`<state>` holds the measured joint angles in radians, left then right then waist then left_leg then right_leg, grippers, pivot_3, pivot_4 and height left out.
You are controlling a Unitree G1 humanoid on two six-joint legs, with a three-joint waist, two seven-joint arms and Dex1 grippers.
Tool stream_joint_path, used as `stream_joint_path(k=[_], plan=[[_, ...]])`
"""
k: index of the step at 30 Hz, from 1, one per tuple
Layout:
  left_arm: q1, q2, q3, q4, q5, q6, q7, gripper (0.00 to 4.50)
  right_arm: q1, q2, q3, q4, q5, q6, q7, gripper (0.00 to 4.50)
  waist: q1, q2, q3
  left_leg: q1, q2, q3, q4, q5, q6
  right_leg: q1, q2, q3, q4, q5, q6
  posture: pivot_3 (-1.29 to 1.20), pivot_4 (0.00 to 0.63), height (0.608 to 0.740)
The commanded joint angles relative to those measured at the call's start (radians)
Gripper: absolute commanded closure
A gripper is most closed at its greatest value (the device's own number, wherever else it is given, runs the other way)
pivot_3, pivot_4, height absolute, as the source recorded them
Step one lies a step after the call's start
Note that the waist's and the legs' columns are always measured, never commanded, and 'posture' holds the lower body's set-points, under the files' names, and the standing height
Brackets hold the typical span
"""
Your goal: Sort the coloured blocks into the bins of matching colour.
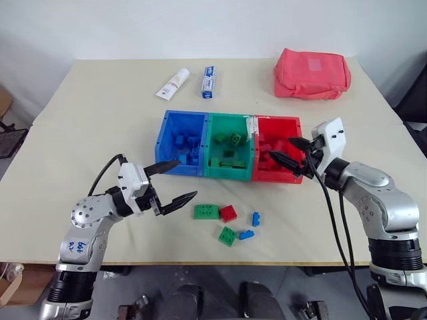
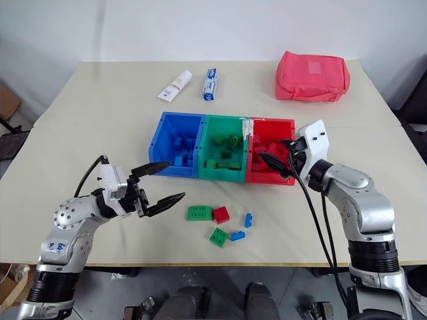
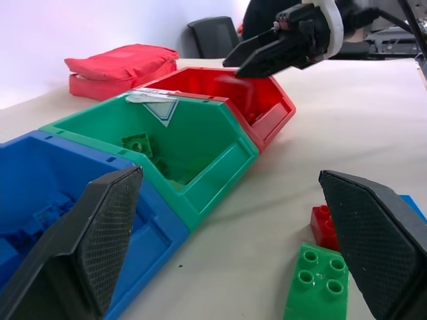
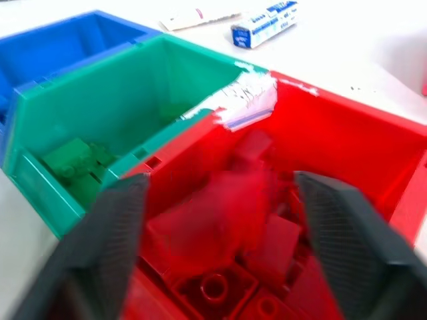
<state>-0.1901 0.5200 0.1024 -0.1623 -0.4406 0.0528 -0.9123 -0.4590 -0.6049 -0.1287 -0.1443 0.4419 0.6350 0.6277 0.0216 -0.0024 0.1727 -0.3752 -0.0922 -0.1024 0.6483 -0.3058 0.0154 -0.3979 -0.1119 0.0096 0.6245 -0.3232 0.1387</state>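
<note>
1. The table is pale and wide, with everything on it sitting toward the middle and far side.
2. A red fabric pouch lies at the far right of the table, well apart from the bins.
3. The bins stand joined in a row at the table's centre: blue bin on the left, green bin in the middle, red bin on the right. Each holds blocks of its own colour.
4. The right gripper hovers over the red bin, fingers spread wide with nothing gripped between them (a blurred red shape shows between the fingers in its wrist view, above the red bricks piled in the bin).
5. The left gripper hangs just in front of the blue bin, its two fingers fully apart and empty.
6. Two things lie at the far side: a white tube and a blue-and-white box beside it.
7. Five loose blocks rest on the table in front of the bins: a green brick touching a red brick, a second green brick nearer the edge, and two small blue bricks just to the right.
</note>
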Motion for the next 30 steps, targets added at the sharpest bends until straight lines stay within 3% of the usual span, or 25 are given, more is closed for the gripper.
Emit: stream_joint_path(k=[1, 5, 11, 17, 22, 30], plan=[[0.024, 0.037, 0.034, -0.012, -0.017, -0.01, -0.031, 0.0, 0.049, -0.08, -0.077, -0.033, 0.021, -0.074, 0.101, 0.03, 0.002, 0.0, 0.0, 0.0, 0.0, 0.0, 0.0, 0.0, 0.0, 0.0, 0.0, 0.0, 0.0, 0.0, 0.0, 0.0, 0.15, 0.74], [0.02, 0.064, 0.003, 0.021, 0.011, -0.054, -0.09, 0.0, 0.214, -0.176, -0.18, -0.071, 0.1, -0.211, 0.359, 0.03, 0.004, 0.0, 0.0, 0.0, 0.0, -0.001, -0.001, 0.0, 0.001, 0.001, 0.0, -0.001, -0.002, 0.0, 0.0, 0.0, 0.15, 0.74], [-0.005, 0.078, -0.075, 0.05, 0.041, -0.115, -0.198, 0.0, 0.447, -0.329, -0.214, 0.004, 0.011, -0.443, 0.61, 0.03, 0.002, 0.0, 0.0, 0.001, 0.0, 0.001, 0.001, -0.001, 0.002, 0.004, 0.0, -0.002, -0.004, 0.0, 0.001, 0.0, 0.15, 0.74], [-0.003, 0.087, -0.107, 0.051, 0.043, -0.122, -0.237, 0.0, 0.411, -0.321, -0.095, -0.051, 0.014, -0.403, 0.613, 0.03, -0.023, 0.001, 0.001, 0.004, 0.002, 0.002, 0.0, -0.001, 0.001, 0.004, 0.0, -0.001, -0.002, 0.0, 0.0, 0.0, 0.15, 0.74], [0.021, 0.096, -0.09, 0.044, 0.055, -0.141, -0.224, 0.0, 0.321, -0.264, 0.117, -0.143, -0.008, -0.248, 0.556, 0.03, -0.021, 0.001, 0.001, 0.003, 0.002, 0.001, 0.0, -0.001, 0.0, 0.004, 0.0, -0.001, -0.003, 0.0, 0.0, 0.0, 0.15, 0.74], [0.069, 0.1, -0.073, -0.007, 0.049, -0.132, -0.186, 0.0, 0.185, -0.147, 0.332, -0.037, -0.134, -0.244, 0.521, 0.03, -0.012, 0.0, 0.001, 0.002, 0.001, -0.001, 0.0, -0.001, 0.0, 0.004, -0.001, -0.001, -0.003, 0.0, 0.0, 0.0, 0.15, 0.74]])
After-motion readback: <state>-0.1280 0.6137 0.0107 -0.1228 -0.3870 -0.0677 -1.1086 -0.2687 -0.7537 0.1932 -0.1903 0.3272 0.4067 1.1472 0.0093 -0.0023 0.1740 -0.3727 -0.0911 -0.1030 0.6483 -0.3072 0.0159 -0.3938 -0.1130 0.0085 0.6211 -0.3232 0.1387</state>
